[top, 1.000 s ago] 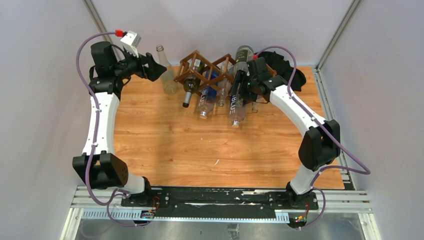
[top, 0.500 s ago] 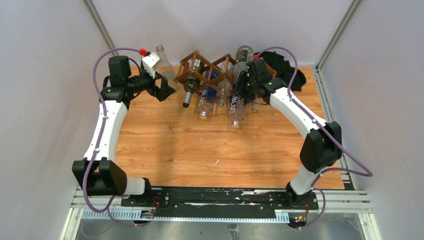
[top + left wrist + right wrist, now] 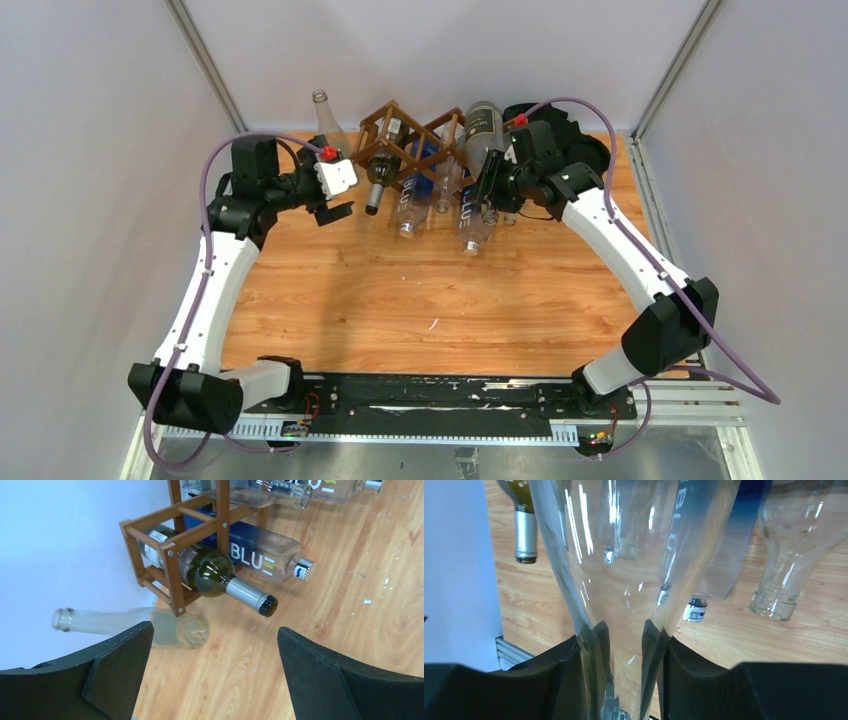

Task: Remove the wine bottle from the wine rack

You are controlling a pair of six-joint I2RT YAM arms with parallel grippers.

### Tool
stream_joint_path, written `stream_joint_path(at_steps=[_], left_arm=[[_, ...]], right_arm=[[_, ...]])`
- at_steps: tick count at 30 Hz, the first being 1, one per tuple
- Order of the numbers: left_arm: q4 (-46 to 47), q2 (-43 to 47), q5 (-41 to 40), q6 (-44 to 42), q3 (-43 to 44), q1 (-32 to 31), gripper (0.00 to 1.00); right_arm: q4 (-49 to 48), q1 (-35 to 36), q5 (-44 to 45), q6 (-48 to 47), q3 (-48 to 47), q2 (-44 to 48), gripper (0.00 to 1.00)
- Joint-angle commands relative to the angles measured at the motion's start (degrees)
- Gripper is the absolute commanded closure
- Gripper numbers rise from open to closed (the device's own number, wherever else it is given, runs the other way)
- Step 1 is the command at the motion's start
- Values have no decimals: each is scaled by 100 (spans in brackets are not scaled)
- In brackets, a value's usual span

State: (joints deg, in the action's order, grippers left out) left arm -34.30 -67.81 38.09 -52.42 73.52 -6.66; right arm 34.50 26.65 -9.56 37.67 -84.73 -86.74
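One clear glass bottle, slanted at the right end of the wine rack, neck down toward the tabletop.
Your right claw is pinching it; your left claw hangs spread. Expect rigid, slick, breakable glass, probably light if empty, so hold the body squarely, not the taper.

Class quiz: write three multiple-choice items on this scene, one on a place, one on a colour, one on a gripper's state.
1. The green wine bottle lies: A in the wine rack; B upright beside it; C in a gripper.
2. The wine rack is: A white; B blue; C brown.
3. The left gripper is: A shut on the rack; B open, holding nothing; C shut on a bottle.
Answers: 1 A, the slats frame its body. 2 C, brown wood shows. 3 B, its jaws stand wide apart with nothing between.
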Motion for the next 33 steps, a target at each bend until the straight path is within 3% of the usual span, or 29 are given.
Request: stream_joint_path(at_steps=[1, 7, 11, 16, 29, 33], left_arm=[[-73, 239, -160, -1196, -139, -185, 0], [85, 703, -164, -2370, -574, -404, 0], [798, 1092, -140, -2424, -1011, -536, 0], [1865, 1703, 40, -2710, -1766, -670, 0], [2418, 2746, 440, -4293, -3299, -749, 0], [2979, 2900, 426, -4477, -3752, -749, 0]], right_arm=[[-1041, 58, -450, -100, -147, 708, 100], [-1227, 167, -1009, -99, -215, 947, 100], [-1206, 471, -1206, -259, -397, 882, 100], [-1031, 1110, -1296, -559, -797, 557, 100], [-764, 2521, -1415, -864, -1689, -486, 100], [-621, 2818, -1401, -942, -1888, -788, 100]])
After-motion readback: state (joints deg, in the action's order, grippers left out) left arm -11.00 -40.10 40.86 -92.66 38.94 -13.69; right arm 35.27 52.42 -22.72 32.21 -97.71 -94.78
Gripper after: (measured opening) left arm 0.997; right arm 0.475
